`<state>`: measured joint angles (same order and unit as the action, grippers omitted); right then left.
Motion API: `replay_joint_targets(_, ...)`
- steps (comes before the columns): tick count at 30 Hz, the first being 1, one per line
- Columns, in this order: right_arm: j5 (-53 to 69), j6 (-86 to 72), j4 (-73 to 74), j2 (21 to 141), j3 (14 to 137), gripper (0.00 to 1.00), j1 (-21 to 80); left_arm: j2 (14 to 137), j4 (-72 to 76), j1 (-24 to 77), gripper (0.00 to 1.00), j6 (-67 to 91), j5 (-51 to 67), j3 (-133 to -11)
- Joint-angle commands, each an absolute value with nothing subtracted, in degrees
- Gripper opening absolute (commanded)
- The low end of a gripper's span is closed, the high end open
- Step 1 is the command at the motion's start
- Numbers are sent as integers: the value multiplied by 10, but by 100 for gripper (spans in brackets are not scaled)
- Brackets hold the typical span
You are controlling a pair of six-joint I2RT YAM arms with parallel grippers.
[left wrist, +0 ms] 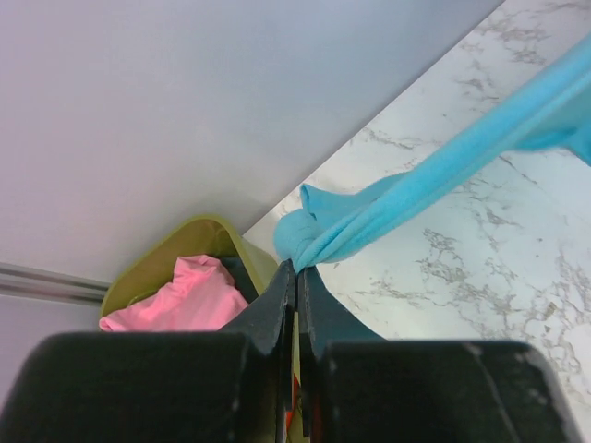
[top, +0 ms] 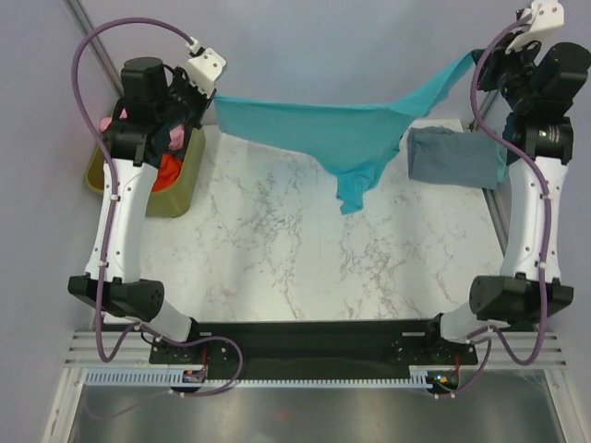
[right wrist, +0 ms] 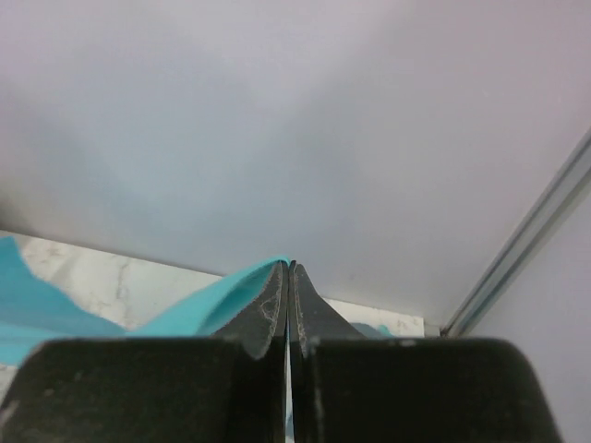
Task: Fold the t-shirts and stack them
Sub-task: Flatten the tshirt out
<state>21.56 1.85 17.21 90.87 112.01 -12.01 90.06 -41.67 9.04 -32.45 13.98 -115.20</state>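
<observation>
**mossy_k:** ok so where's the bright teal cloth t-shirt (top: 342, 138) at?

**tin_relay:** up in the air, strung out between the two arms along the far edge of the white marble-patterned table (top: 277, 268). The left gripper (left wrist: 296, 269) has its jaws pinched tight on one bunched end, above the far left corner. The right gripper (right wrist: 288, 269) is over by the far right corner, jaws pressed together with teal cloth squeezed between them. The middle sags and a flap hangs down toward the tabletop, right of centre. Can't tell if that flap touches the marble.

**mossy_k:** and the bin?

**tin_relay:** olive-green plastic bin (top: 177, 201) sits at the far left corner, under the left arm. There's a pink cloth shirt (left wrist: 189, 297) crumpled toward its far side and an orange-red cloth shirt (top: 166, 172) toward the near side. Both are loose, neither is folded.

**mossy_k:** anything lying on the table itself?

**tin_relay:** a dusty grey-blue cloth shirt (top: 452, 157), lying flat as a rough rectangle near the far right corner, just beside the right arm, below the teal one's raised end.
</observation>
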Motion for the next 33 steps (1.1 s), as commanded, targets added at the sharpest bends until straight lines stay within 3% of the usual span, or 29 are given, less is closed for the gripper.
replay_joint_targets(1,245,17,203,837,1083,0,-110,889,-475,108,2,-316,157,-1155)
replay_joint_targets(9,160,74,341,652,1065,0,-110,777,-498,115,2,-307,137,-1197)
replay_joint_targets(15,97,102,395,581,1110,0,-110,737,-500,116,2,-295,134,-1227)
replay_joint_targets(23,76,108,403,611,1232,0,-110,745,-499,116,2,-310,111,-1294)
replay_joint_targets(33,72,127,349,704,1219,0,-110,792,-482,116,2,-349,84,-1285)
